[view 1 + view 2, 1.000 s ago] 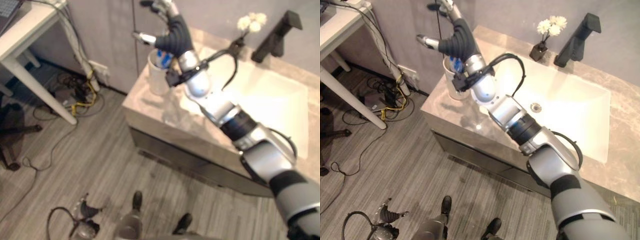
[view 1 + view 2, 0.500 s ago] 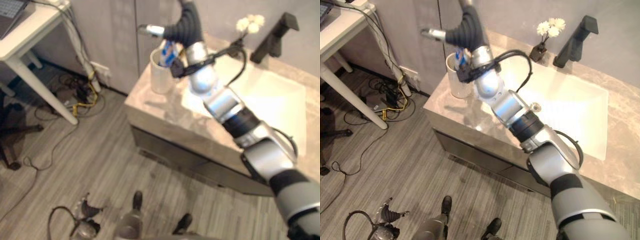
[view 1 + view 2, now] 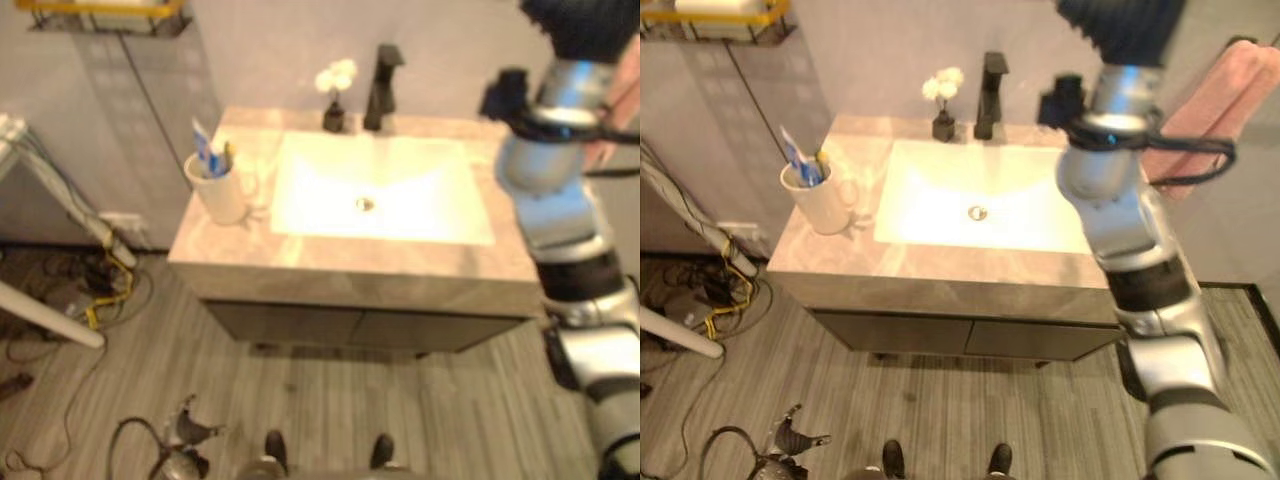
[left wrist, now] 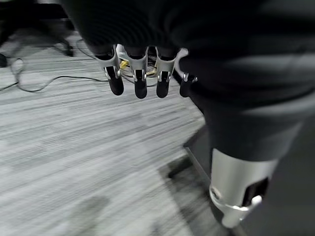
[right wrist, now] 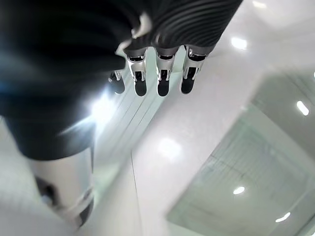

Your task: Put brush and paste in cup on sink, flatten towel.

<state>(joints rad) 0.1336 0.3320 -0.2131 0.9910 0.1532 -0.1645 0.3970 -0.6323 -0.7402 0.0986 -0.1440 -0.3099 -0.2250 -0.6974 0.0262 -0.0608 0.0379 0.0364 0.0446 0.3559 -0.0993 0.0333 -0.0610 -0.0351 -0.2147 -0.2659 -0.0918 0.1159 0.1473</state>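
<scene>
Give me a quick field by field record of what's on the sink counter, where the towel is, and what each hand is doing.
cup: on counter, beside basin
in cup: toothpaste, toothbrush
faucet: behind basin
flower vase: beside faucet
towel: pink, hanging on wall, not flattened
left hand: open, empty, over floor
right hand: open, empty, raised

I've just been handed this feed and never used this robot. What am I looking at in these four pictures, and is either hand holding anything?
Two views come from the humanoid's head, looking down at a sink counter. On it stand a white cup holding the toothbrush and paste, a small flower vase and a black faucet. A pink towel hangs at the right. The other two are wrist cameras. The left hand hangs open over the floor; the right hand, raised high, is open too. Neither holds anything.
</scene>
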